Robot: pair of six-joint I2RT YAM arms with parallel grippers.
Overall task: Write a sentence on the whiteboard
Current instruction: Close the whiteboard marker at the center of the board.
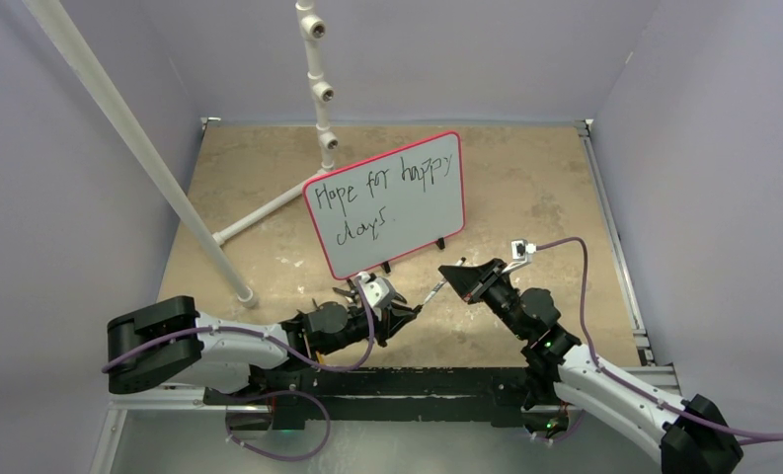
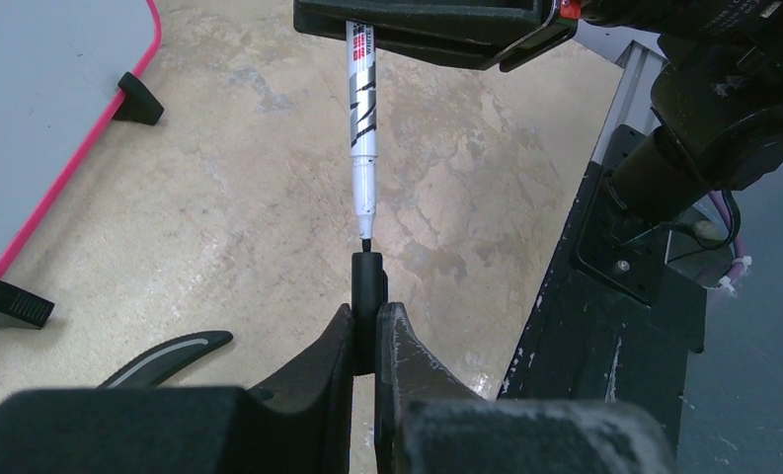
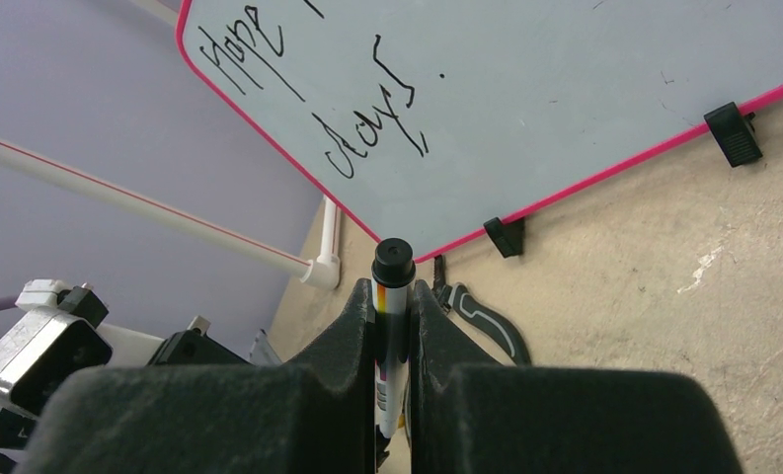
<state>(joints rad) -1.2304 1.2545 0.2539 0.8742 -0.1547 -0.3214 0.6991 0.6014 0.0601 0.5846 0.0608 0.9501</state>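
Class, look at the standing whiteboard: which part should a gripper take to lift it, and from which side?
Best take the whiteboard by its top edge near the right corner, from above, jaws across front and back. The thin panel stands tilted on black feet, leaving that rim free; the white pipe crowds the left end.

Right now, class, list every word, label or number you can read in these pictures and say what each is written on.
"Hope for happy": top line of the sentence on the whiteboard, in black handwriting.
"days": second line of it, lower left of the board.
Red and black print on the marker barrel: too blurred to read.
No other readable text.
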